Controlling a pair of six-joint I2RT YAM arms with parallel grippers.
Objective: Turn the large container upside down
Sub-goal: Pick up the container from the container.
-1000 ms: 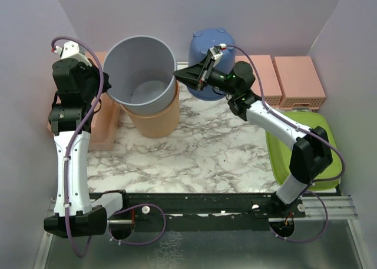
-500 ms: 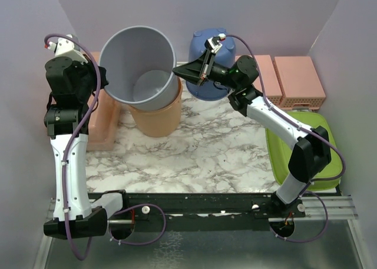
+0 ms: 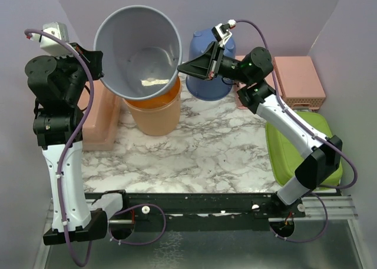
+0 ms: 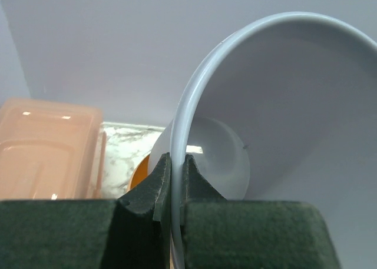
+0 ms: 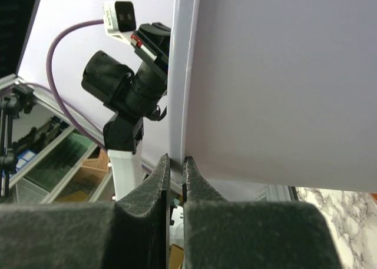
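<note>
Though nested before, the large container now hangs higher — tilted.

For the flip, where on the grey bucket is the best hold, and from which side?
The thin rim, at two opposite points; the wide grey bucket is too broad to span. Approach from left and right, one finger inside, one outside, as the left gripper and right gripper are now: that gives a tipping axis.

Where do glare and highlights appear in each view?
Top external: evenly lit, with a bright patch on the floor of the bucket. Left wrist: glare patches on the box lid and bucket floor. Right wrist: no glare; the bucket wall reads flat and featureless.
</note>
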